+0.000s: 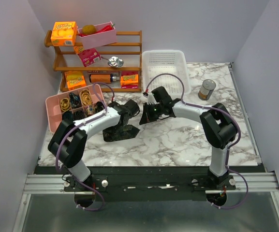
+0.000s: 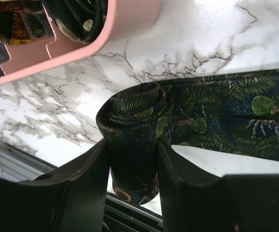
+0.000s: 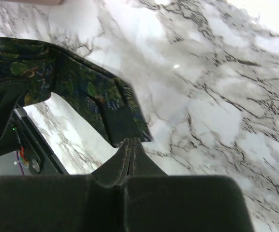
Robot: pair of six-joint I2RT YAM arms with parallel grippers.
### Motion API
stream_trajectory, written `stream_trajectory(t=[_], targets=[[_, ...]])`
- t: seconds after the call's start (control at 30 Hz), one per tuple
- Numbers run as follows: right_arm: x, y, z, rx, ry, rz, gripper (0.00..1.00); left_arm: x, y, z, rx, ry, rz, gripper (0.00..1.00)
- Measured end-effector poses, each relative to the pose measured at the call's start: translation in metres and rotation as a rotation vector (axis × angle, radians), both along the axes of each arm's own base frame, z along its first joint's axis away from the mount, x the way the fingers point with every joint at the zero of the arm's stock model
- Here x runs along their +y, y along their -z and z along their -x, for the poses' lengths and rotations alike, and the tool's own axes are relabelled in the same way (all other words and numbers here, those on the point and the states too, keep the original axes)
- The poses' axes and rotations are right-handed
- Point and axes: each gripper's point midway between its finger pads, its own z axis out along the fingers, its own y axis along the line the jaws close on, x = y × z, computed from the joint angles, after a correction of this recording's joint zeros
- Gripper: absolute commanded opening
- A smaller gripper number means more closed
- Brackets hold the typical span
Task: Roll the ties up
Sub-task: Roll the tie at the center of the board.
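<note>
The left gripper [image 2: 133, 157] is standing about half open and clamping the rolled part of a tie [image 2: 135, 113] between its fingers, with the coil's spiral end facing the left wrist camera. From the roll, the rest of the tie is running out flat and unrolled toward the right gripper [image 3: 131, 145]. That gripper's jaws are fully closed and appear to be empty, just short of the tie's far end, with the strip lying flat on the table [image 3: 216, 96]. Judging by this, the rolling is well begun but not finished: several turns are wound, and a long stretch is waiting to be taken up. The pink tray [image 2: 105, 43] just beside the roll is already holding similar dark patterned fabric in its compartments, so some ties are probably done.
</note>
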Motion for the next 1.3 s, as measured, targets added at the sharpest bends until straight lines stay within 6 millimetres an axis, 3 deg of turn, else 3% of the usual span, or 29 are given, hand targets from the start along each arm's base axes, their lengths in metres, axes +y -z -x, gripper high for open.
stream_trajectory(t=[0.3,0.47,0.63,0.9,1.1,1.3], targets=[[-0.021,0.010,-0.006,0.025,0.047,0.019,0.01,-0.005,0.011,0.000,0.057,0.038,-0.165,0.52],[-0.026,0.009,-0.009,0.024,0.058,0.018,0.01,-0.021,0.017,0.000,0.071,0.085,-0.198,0.63],[-0.028,0.010,-0.008,0.024,0.058,0.019,0.01,-0.031,0.022,0.000,0.071,0.105,-0.171,0.76],[-0.027,0.009,-0.008,0.017,0.050,0.016,0.01,-0.057,0.032,-0.002,0.042,0.133,0.001,0.78],[-0.027,0.008,-0.008,0.005,0.041,0.014,0.01,-0.075,0.014,-0.008,-0.029,0.142,0.161,0.85],[-0.019,0.000,-0.002,-0.020,0.007,0.008,0.01,-0.072,-0.035,-0.018,-0.197,0.125,0.352,0.94]])
